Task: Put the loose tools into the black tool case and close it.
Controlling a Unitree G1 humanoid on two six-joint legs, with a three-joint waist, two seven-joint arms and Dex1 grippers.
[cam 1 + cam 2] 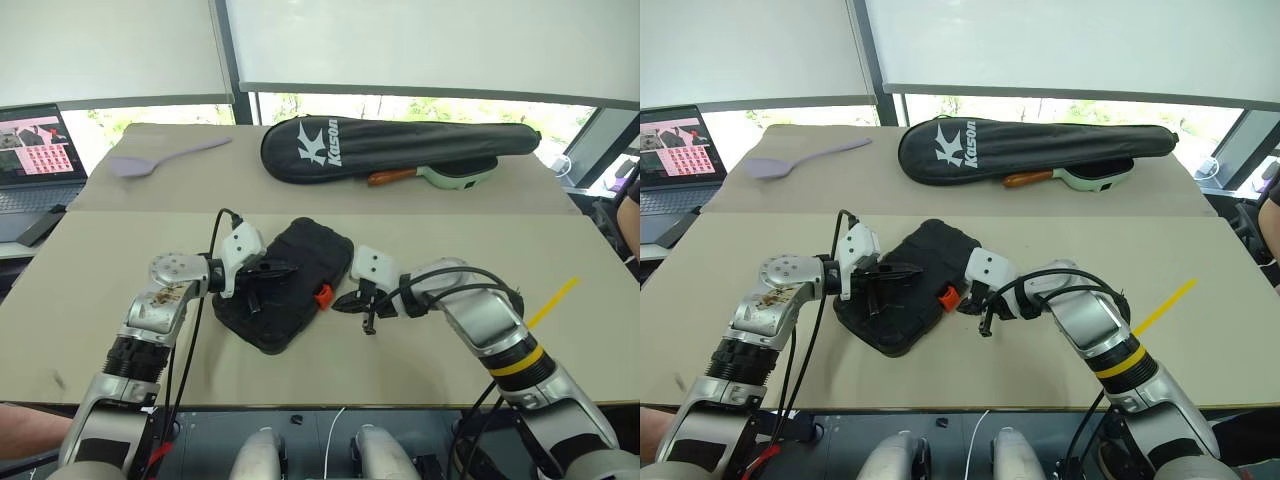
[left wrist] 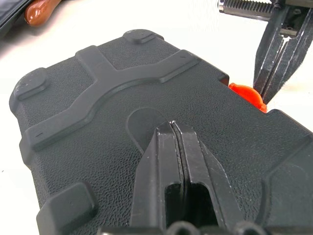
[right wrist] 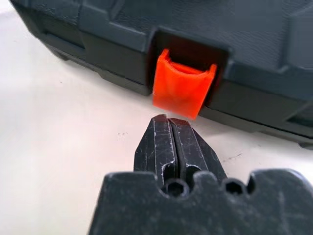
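- One black hard-plastic hinged tool case (image 1: 290, 285), lid down, with one small orange latch (image 1: 323, 296).
- One long black "Kason" racket bag (image 1: 395, 147).
- One lilac plastic spatula (image 1: 160, 160).
- One open laptop (image 1: 35, 160).
- One yellow tape strip (image 1: 552, 302).
- Two grippers with black fingers: left gripper (image 1: 285, 271), right gripper (image 1: 343, 300).

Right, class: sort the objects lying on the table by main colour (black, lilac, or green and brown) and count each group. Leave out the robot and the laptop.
Black: 2, the closed tool case and the Kason racket bag
Lilac: 1, the spatula
Green and brown: 1, a tool with a brown handle and pale green head poking from under the bag
Total: 4
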